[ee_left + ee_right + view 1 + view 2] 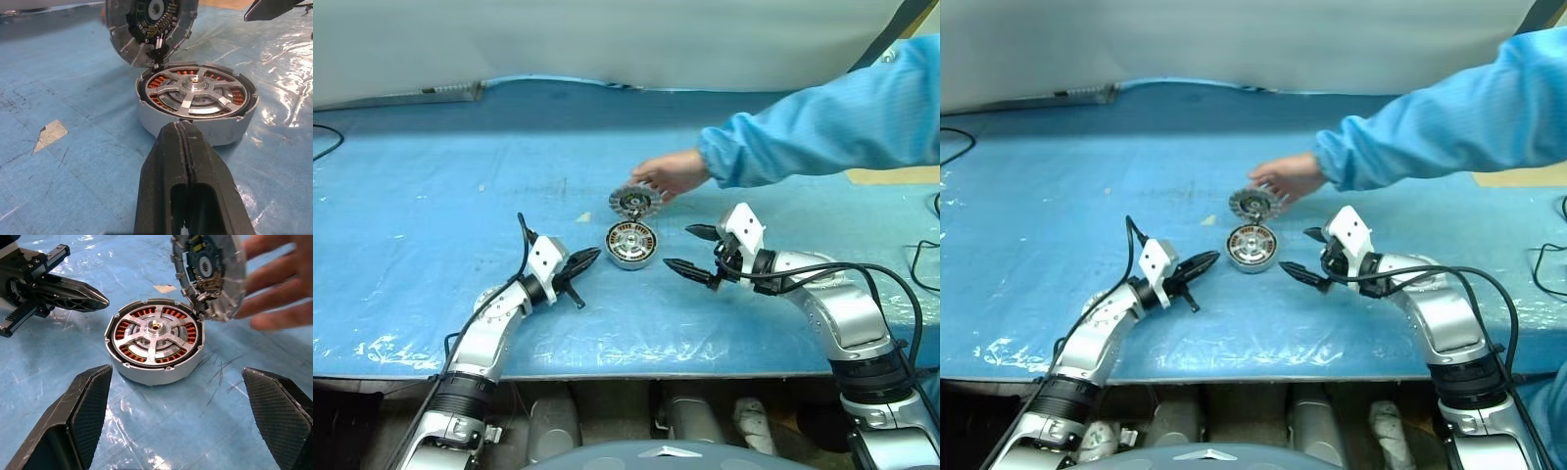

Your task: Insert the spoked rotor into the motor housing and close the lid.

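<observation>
With the spoked metal rotor (155, 337) already seated over the copper windings in the round silver-grey motor housing (157, 373) on the blue table cover (431, 196), I call insertion done; only lid closing is left. Finned silver-grey lid (146, 29) stands tilted up at the housing's far edge, a person's hand (671, 174) on it. My left gripper (186, 134) is shut and empty just beside the housing, right gripper (178, 421) wide apart, empty, flanking it.
</observation>
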